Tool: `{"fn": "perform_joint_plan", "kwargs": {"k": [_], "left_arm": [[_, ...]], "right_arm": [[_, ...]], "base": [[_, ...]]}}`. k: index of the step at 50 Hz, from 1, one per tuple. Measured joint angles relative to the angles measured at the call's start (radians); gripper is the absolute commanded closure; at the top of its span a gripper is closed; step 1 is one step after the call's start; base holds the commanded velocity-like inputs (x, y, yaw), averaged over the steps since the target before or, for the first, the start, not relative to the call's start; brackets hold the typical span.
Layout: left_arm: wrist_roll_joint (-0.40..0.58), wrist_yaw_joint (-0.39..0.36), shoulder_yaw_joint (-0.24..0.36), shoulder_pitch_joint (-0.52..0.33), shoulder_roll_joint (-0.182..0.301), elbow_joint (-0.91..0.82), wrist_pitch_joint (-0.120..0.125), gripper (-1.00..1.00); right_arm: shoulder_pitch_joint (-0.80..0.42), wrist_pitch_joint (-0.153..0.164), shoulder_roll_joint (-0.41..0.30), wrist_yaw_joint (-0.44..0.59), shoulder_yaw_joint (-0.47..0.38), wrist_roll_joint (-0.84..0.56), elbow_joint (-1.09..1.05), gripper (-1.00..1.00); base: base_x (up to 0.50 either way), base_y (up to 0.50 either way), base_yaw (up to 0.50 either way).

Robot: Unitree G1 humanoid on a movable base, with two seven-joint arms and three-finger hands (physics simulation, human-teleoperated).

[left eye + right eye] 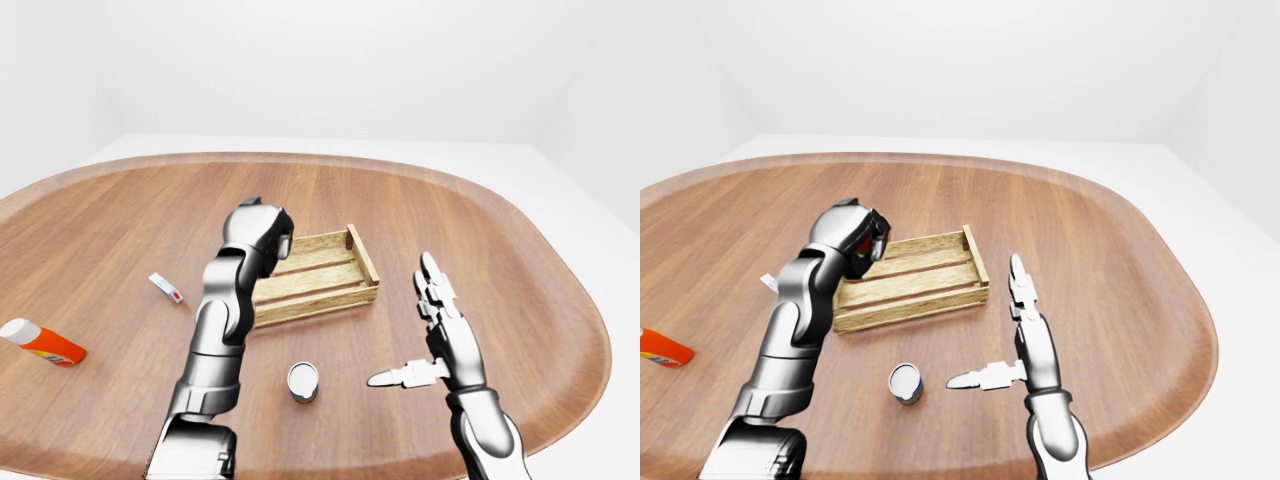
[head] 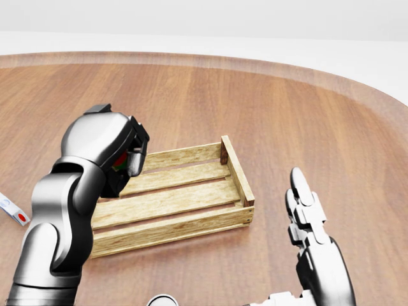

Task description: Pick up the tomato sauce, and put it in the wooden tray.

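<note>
My left hand is shut on a small red thing, the tomato sauce, which is mostly hidden by the fingers. The hand hovers over the left end of the wooden tray, a slatted crate lying in the middle of the table; the hand also shows in the right-eye view. My right hand is open and empty, fingers pointing up and thumb out to the left, to the right of and below the tray.
A small silver can stands below the tray between my arms. An orange and white bottle lies at the left. A small white and red item lies left of my left arm. The round wooden table ends at right.
</note>
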Motion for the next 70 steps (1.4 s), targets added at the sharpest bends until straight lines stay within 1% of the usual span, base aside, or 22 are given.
{"fn": "perform_joint_plan", "kwargs": {"k": [4,8,15,19,23,29,38,46,60,70], "left_arm": [[-0.031,-0.004,0.001,-0.120,0.017,0.145,0.000,1.00],[-0.069,0.009,0.001,-0.243,0.031,0.321,0.000,1.00],[-0.158,0.035,0.001,-0.463,0.053,0.696,0.000,1.00],[-0.201,0.054,-0.003,-0.550,0.060,0.868,0.000,1.00],[-0.232,0.075,-0.010,-0.598,0.060,0.995,0.000,1.00],[-0.258,0.100,-0.019,-0.629,0.056,1.120,0.000,1.00],[-0.261,0.134,-0.034,-0.634,0.046,1.217,0.000,1.00],[-0.234,0.212,-0.046,-0.617,0.027,1.262,0.000,1.00],[-0.172,0.316,-0.052,-0.581,-0.002,1.305,0.000,1.00],[-0.125,0.357,-0.046,-0.549,-0.013,1.325,0.000,1.00]], "right_arm": [[0.000,0.000,0.000,0.000,0.000,0.000,-0.001,-1.00],[0.000,0.001,0.000,0.000,0.000,0.000,-0.001,-1.00],[-0.002,0.002,0.000,0.001,0.001,0.000,0.000,-1.00],[-0.003,0.002,0.000,0.002,0.000,0.001,0.000,-1.00],[-0.004,0.003,0.000,0.003,0.000,0.001,0.000,-1.00],[-0.005,0.003,0.000,0.003,-0.001,0.001,0.001,-1.00],[-0.005,0.001,0.000,0.004,-0.001,0.002,0.002,-1.00],[-0.004,0.000,0.001,0.005,-0.002,0.003,0.002,-1.00],[-0.004,-0.002,0.001,0.006,-0.002,0.002,0.003,-1.00],[-0.003,-0.004,0.000,0.006,-0.002,0.002,0.003,-1.00]], "base": [[0.00,0.00,0.00],[0.00,0.00,0.00],[0.00,0.00,0.00],[0.00,0.00,0.00],[0.00,0.00,0.00],[0.00,0.00,0.00],[0.00,0.00,0.00],[0.00,0.00,0.00],[0.00,0.00,0.00],[0.00,0.00,0.00]]}}
